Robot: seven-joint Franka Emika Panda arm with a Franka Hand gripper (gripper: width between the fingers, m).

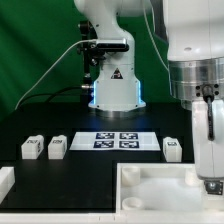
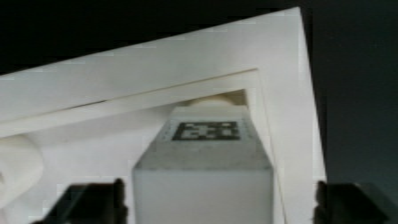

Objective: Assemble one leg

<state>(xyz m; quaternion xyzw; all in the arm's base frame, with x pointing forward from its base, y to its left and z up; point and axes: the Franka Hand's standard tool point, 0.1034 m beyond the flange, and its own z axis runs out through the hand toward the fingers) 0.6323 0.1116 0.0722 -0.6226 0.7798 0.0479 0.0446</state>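
Note:
In the wrist view a white block-like leg [image 2: 199,175] with a black-and-white tag [image 2: 206,131] stands between my gripper's [image 2: 221,200] two dark fingers [image 2: 89,202]. It is set in a corner of the large white tray [image 2: 107,90]. A narrow gap shows on each side of the leg, so the jaws stand open around it. In the exterior view my gripper [image 1: 210,165] hangs over the tray's [image 1: 150,185] right part, where the leg [image 1: 211,184] shows only partly. Three more legs lie on the table: two at the exterior view's left [image 1: 32,148] [image 1: 57,147] and one at the right [image 1: 172,150].
The marker board [image 1: 118,140] lies in the middle of the black table, in front of the arm's base [image 1: 112,95]. A white piece [image 1: 5,182] sits at the exterior view's lower left edge. A green backdrop stands behind.

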